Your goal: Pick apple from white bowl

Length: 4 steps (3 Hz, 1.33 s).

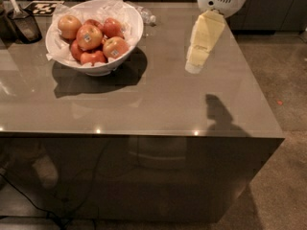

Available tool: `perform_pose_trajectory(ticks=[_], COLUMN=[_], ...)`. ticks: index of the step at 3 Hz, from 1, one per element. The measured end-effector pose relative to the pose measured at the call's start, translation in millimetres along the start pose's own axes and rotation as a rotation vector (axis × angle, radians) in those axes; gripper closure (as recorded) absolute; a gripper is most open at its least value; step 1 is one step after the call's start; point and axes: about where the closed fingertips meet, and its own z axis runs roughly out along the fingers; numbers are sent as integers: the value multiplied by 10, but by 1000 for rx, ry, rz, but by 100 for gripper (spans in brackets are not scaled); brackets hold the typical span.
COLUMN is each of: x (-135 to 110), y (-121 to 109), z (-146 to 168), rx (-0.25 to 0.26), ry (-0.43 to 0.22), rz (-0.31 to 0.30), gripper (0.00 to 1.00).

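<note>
No words, brand names or numbers can be read anywhere. Near the far left corner of the worktop (158, 99), the white bowl (130, 38) holds an apple (89, 36) with a small dark-and-white sticker on top, its print too small to read. A smaller apple (115, 47) beside it carries a similar unreadable sticker. At the far left corner lies a black-and-white patterned marker (44, 6), with no letters. The gripper (194, 66) hangs over the worktop near the far right corner, unmarked.
</note>
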Motion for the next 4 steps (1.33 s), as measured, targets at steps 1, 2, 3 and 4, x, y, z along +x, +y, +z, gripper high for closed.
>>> perform_pose_trajectory(ticks=[1, 2, 3, 4], x=[-243, -598, -1041, -1138], y=[-21, -19, -27, -62], z=[30, 13, 68, 63], rx=[-14, -27, -46, -26], ry=[-73, -98, -108, -135], rz=[-9, -45, -106, -110], gripper=[0, 0, 0, 0])
